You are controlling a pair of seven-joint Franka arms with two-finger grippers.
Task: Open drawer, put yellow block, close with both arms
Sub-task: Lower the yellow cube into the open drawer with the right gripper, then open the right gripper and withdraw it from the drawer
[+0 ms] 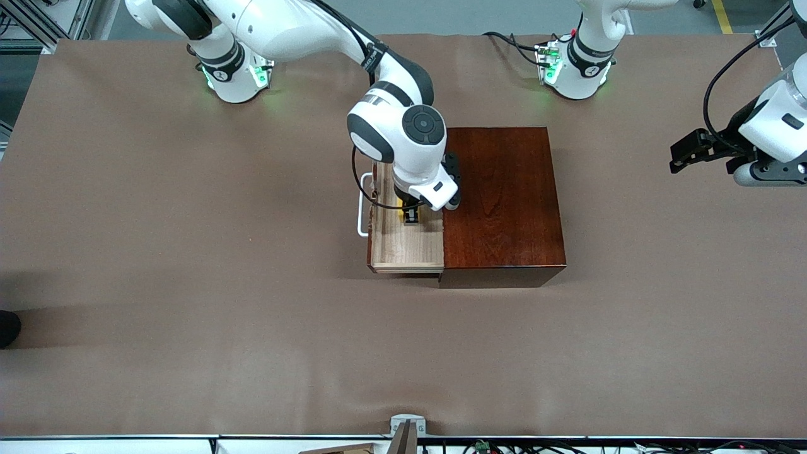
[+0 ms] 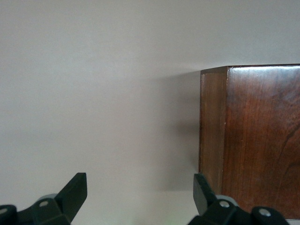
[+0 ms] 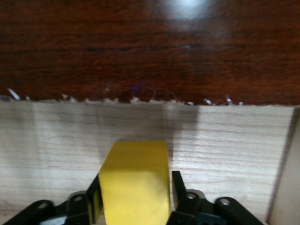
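the table is a wide brown sheet, bare along the edge nearest the front camera. in its middle stands the glossy dark reddish-brown wooden box, and the drawer is pulled out of it toward the right arm's end of the table, its pale wood floor open to the room and its white handle sticking out past the dark front.

the right arm reaches down from its base at the table's top edge, and the right gripper is lowered into the drawer, roughly midway along its length and close to the mouth of the box. the yellow block sits between its fingers. from the wrist camera the black fingers stand right alongside the block's two sides, narrowly spread, and i cannot tell whether they are still pressing on it or have just let go. i also cannot tell whether the block rests on the drawer floor.

over at the left arm's end of the table the left arm waits, the left gripper held in the air above the brown cover, well apart from the box, its fingers spread wide with nothing between them.
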